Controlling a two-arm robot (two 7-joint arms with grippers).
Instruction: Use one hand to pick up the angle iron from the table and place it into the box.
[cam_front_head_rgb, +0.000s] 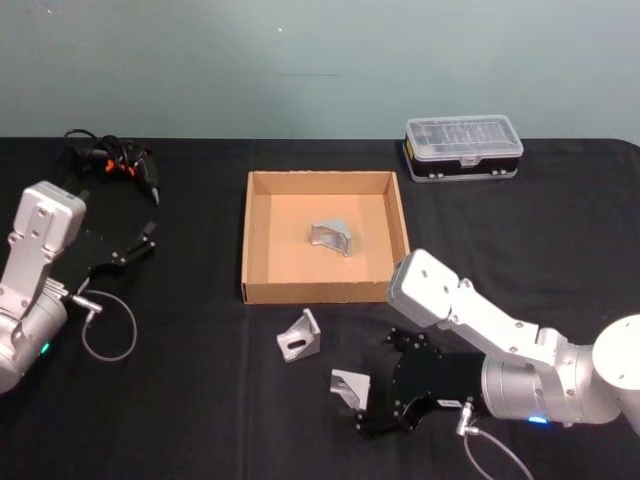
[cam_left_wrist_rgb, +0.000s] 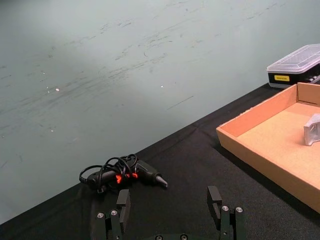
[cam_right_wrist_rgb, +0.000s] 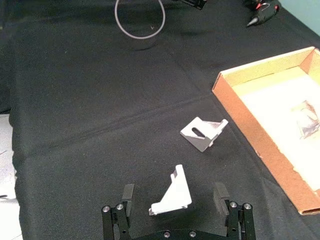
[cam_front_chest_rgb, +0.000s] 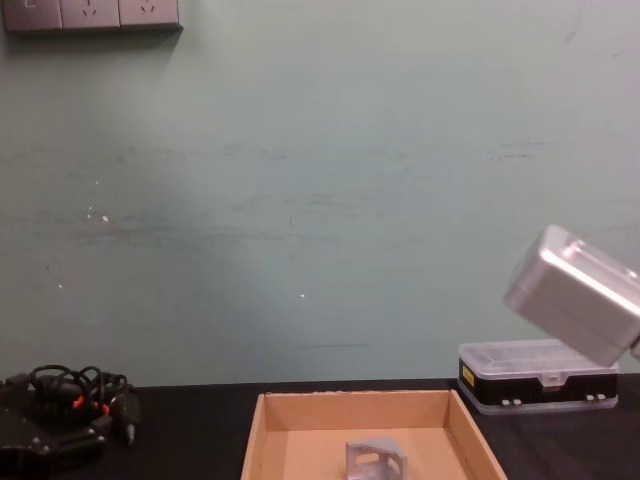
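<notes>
**Square Up, Then Close**

Close on the nearest angle iron (cam_front_head_rgb: 350, 386), resting on the black bench (cam_front_head_rgb: 200, 420) a little in front of the box (cam_front_head_rgb: 325, 292) and bracketed by the right pincer (cam_right_wrist_rgb: 174, 194), spread wide with one finger on either side and clamped on nothing. Centre first: seemingly a touch nearer one finger, though hard to judge from the wrist angle. Aim the pads at the flat outer flanks, not the sloped webs, to avoid squirting the piece out sideways. Pinch firmly; expect smooth, hard, pale metal with little friction. Lift straight up, high enough to clear the low cardboard wall, then carry forward and set down on a bare patch of the box floor.

Mind the second angle iron (cam_front_head_rgb: 300, 336), loose on the bench between this one and the box's near wall, close to the likely path. Steer clear too of the third angle iron (cam_front_head_rgb: 332, 238), already inside.

Small L-shaped brackets all three, stiffened by triangular webs, with a slot cut in one face. Shallow tan cardboard tray, plain brown and matte within. Matte black bench covering, faintly creased like cloth.

Leave the left pincer (cam_left_wrist_rgb: 170, 200) parked at the bench's far left, fingers apart and holding nothing, near a black-and-orange corded tool (cam_left_wrist_rgb: 125, 175). Ignore the clear-lidded black case (cam_front_head_rgb: 463, 148) beyond the box's right corner.
</notes>
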